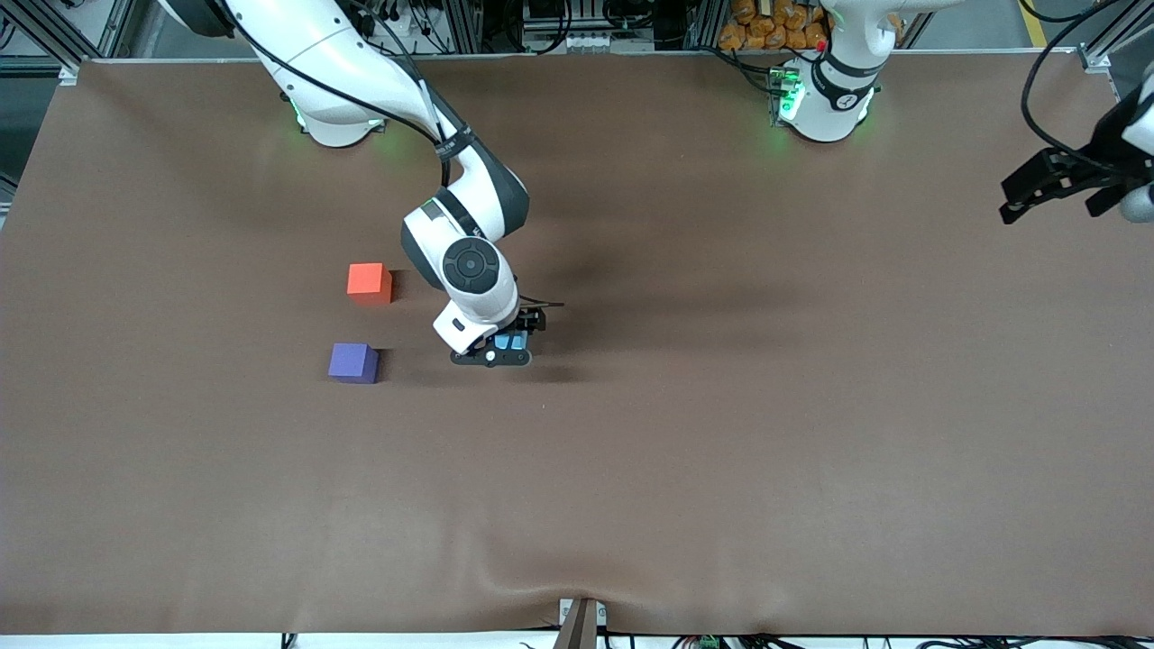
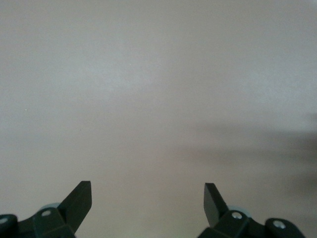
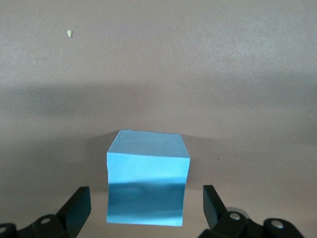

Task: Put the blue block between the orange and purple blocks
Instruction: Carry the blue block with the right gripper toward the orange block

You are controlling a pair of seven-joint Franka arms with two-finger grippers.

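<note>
The blue block (image 1: 509,342) rests on the brown table, a light sky-blue cube. My right gripper (image 1: 503,350) is down over it, open, with one finger on each side. In the right wrist view the blue block (image 3: 147,178) sits between the fingers of the right gripper (image 3: 146,191), with a gap on both sides. The orange block (image 1: 369,281) and the purple block (image 1: 353,362) lie toward the right arm's end of the table. The purple one is nearer the front camera, with a bare gap between them. My left gripper (image 1: 1008,200) waits open and empty above the table's edge at the left arm's end, and the left gripper (image 2: 147,186) faces bare cloth.
A brown cloth (image 1: 721,451) covers the whole table and wrinkles at its front edge near a small bracket (image 1: 580,622). The two arm bases (image 1: 825,99) stand along the back edge. A tiny pale speck (image 3: 70,33) lies on the cloth near the blue block.
</note>
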